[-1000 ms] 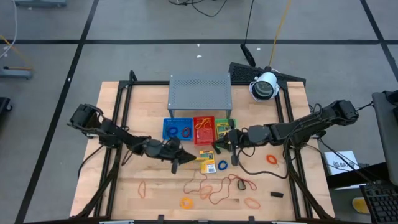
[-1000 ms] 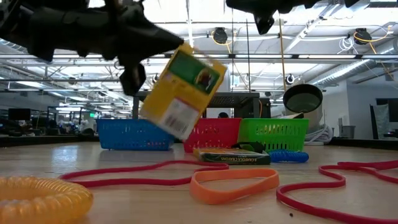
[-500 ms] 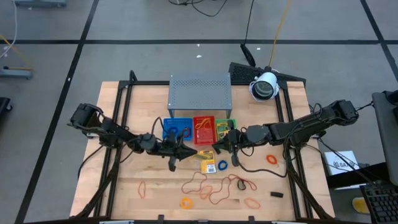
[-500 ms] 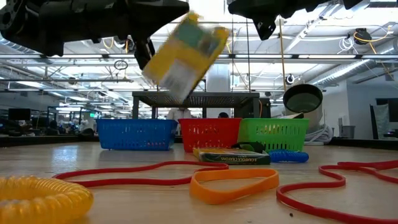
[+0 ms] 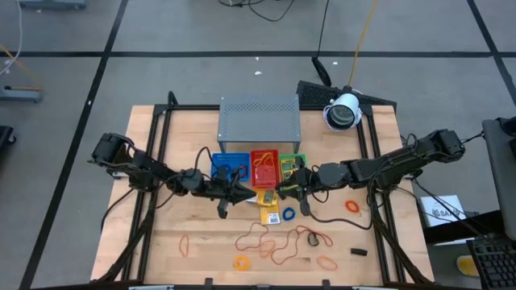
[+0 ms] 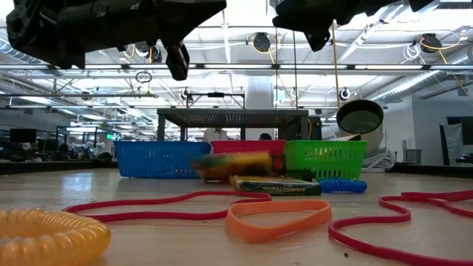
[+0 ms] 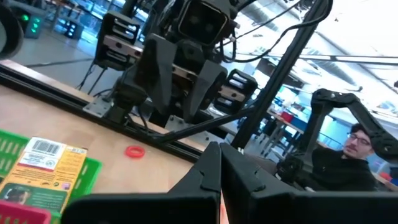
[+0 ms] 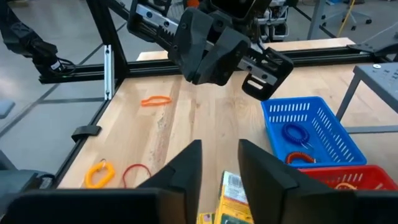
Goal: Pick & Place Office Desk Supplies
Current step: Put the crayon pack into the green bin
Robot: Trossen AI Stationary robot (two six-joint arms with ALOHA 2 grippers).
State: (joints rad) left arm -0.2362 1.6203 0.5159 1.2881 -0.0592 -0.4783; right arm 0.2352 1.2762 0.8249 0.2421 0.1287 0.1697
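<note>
A yellow-and-green packet (image 6: 229,164) shows blurred, low in front of the red tray (image 6: 251,151), with no finger on it; in the high view it is between the grippers (image 5: 265,197). A second packet (image 5: 271,216) lies flat on the table just nearer. My left gripper (image 5: 242,194) hangs above the table left of the packets, shut and empty (image 7: 219,155). My right gripper (image 5: 284,187) is open (image 8: 214,162) above the packets near the green tray (image 5: 292,165), which holds another packet (image 7: 43,177).
The blue tray (image 5: 230,167) holds rings. The grey perforated shelf (image 5: 260,121) stands behind the trays. Red rubber bands (image 5: 278,242), a yellow ring (image 5: 241,262), an orange ring (image 5: 352,206) and a black piece (image 5: 359,252) lie on the near half. A person sits beyond the table (image 7: 354,149).
My left gripper has risen and gone toward the trays with the yellow-and-green packet held tilted. The packet has since left its fingers and dropped to the table in front of the red tray. My right gripper has kept still.
</note>
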